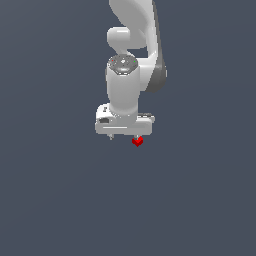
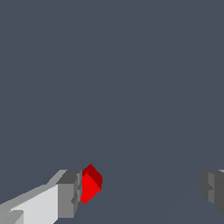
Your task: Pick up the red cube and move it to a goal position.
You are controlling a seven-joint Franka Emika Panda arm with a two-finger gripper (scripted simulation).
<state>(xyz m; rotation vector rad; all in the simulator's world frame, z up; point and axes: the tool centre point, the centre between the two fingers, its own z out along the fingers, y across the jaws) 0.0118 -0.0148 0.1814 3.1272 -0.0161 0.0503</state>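
We see the white Franka arm reaching down from the top of the exterior view, its wrist vertical and its white tool point(image 1: 124, 137) pointing straight down at the plain dark grey-blue tabletop point(image 1: 60, 200). The tool's jaws stand wide apart: in the wrist view one grey finger pad point(image 2: 69, 194) sits at one side of the picture and the other pad point(image 2: 213, 187) at the far side, with a broad stretch of bare surface between them. Nothing is clamped between them.

The tiny bright-red cube with plain faces point(image 1: 137, 141) lies just under the fingertip on the exterior view's right, turned so that one corner faces the camera. In the wrist view the same red cube point(image 2: 91, 183) sits right against the inner face of that one finger pad, touching it or very nearly so; we cannot tell which. It is well apart from the other pad. We cannot tell from either view whether the cube rests on the tabletop or hangs slightly above it.
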